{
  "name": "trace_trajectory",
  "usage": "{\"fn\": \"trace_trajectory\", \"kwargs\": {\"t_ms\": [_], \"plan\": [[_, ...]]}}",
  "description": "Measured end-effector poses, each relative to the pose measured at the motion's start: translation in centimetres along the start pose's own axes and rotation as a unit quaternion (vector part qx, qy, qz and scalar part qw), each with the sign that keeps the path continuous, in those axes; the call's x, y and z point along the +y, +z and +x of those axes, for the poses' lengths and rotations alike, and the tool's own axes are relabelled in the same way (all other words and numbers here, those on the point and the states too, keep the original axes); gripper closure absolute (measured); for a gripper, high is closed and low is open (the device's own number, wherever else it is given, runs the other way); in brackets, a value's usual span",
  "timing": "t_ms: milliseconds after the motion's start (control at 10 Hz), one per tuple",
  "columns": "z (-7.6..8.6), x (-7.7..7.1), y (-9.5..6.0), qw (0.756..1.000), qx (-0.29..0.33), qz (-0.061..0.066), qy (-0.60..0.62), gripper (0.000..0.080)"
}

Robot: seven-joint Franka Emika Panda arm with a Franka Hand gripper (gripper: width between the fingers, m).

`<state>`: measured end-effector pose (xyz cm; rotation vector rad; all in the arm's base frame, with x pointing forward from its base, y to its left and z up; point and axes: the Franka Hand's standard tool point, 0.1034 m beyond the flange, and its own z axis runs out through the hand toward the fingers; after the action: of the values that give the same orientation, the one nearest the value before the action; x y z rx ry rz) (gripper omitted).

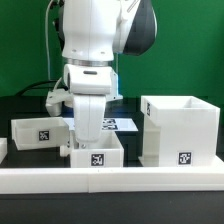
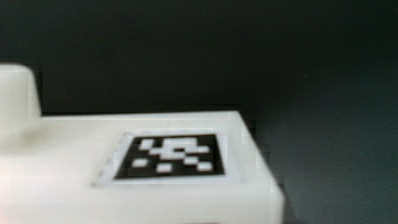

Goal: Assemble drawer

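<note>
1. Nearest the exterior camera, the border rail [image 1: 110,180] runs along the front of the bench [image 1: 25,108]. The middle tray [image 1: 97,152] sits just behind it, tag facing forward.
2. My tool [image 1: 88,136] hangs straight down at that tray's rear wall, tips below rim level. Neither view shows how far apart the jaws stand, or whether they hold the wall, so I cannot tell. The wrist view gives only the tray's tagged face [image 2: 173,157], close and blurred, plus a white upright shape at the edge that I cannot identify.
3. Other drawer parts: the shell [image 1: 180,130] stands upright to the exterior view's right, near the middle tray but apart from it. The left tray [image 1: 40,130] lies to the exterior view's left. The marker board [image 1: 122,125] lies behind, partly hidden by my arm.
4. Judgement: the step in hand is moving the middle tray so it can go to the shell.
5. Recommended practice:
   - Seat one finger inside the wall and one outside, at mid-wall, so the tray hangs level.
   - Close fully before lifting.
   - Rise straight up, clear of the rail, before moving sideways.
6. Risks: the plastic looks smooth and thin, so an off-centre grip may let the tray swing or slip. A low sideways pass could strike the shell.
</note>
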<state>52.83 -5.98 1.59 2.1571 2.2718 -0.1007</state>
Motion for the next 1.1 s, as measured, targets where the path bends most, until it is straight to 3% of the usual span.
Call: {"fn": "trace_trajectory", "kwargs": {"t_ms": [600, 800, 1100], "plan": [[3.9, 1.1, 0.0, 1.000, 0.006, -0.005, 0.015, 0.0758], [3.7, 1.2, 0.1, 0.999, 0.006, -0.022, 0.024, 0.0758], [3.9, 1.0, 0.3, 1.000, 0.007, -0.018, 0.022, 0.0758]]}}
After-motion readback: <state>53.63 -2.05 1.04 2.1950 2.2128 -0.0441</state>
